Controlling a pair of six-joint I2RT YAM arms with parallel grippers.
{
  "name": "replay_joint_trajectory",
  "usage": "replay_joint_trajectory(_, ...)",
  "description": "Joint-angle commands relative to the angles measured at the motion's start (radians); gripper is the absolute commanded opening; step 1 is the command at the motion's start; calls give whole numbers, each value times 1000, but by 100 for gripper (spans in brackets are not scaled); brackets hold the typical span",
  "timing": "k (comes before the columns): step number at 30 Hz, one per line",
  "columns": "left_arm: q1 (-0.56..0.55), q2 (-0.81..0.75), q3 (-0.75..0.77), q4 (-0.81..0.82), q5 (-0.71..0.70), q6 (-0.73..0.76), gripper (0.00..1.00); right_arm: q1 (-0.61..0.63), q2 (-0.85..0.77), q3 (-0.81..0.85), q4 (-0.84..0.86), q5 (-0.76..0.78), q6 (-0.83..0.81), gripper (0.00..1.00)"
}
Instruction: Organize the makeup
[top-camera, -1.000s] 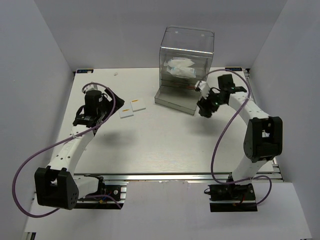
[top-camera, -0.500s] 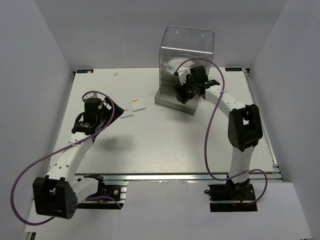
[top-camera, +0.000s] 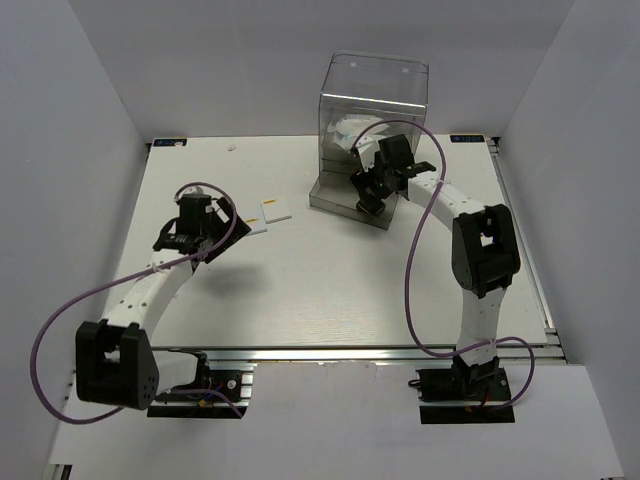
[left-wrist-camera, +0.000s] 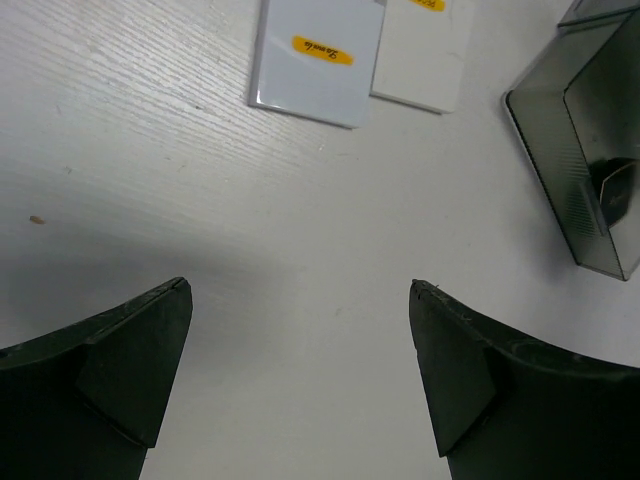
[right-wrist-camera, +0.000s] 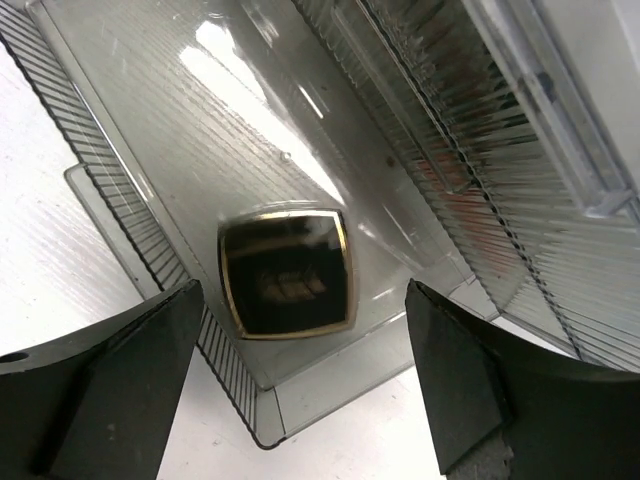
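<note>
lying in clear drawer (right-wrist-camera: 200, 130), black compact (right-wrist-camera: 287, 272)

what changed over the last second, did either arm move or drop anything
The right gripper swung left from beside the acrylic box to over its open drawer tray. It is open, and the black compact lies loose in the tray below it. The left gripper, open, moved down, lower over the table. The two white squares and box stayed put.
</note>
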Motion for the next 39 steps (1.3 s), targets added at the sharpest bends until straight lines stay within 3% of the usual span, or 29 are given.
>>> replay_joint_trajectory(1, 3, 67, 81, -3, 9, 57, 98, -2, -6, -4, 38, 15, -18, 88)
replay_joint_trajectory(7, 3, 190, 174, -18, -11, 140, 97, -12, -32, 23, -38, -62, -65, 89)
replay_joint_trajectory(9, 1, 226, 228, -27, -46, 182, 93, -26, -65, 22, -117, -158, -116, 89)
replay_joint_trajectory(10, 0, 272, 246, -30, -54, 196, 86, -35, -120, 7, -132, -298, -142, 88)
replay_joint_trajectory(13, -14, 390, 329, -53, -88, 247, 77, -68, -247, -114, -89, -491, -185, 82)
replay_joint_trajectory(16, -46, 493, 441, -104, -156, 290, 79, -68, -340, -221, -35, -517, -173, 82)
replay_joint_trajectory(19, -74, 637, 556, -153, -189, 328, 86, -75, -384, -278, -17, -518, -139, 84)
replay_joint_trajectory(23, -91, 708, 647, -204, -194, 374, 98, -92, -423, -334, 18, -522, -89, 88)
replay_joint_trajectory(39, -126, 839, 665, -221, -217, 456, 98, -112, -443, -384, 66, -533, -33, 89)
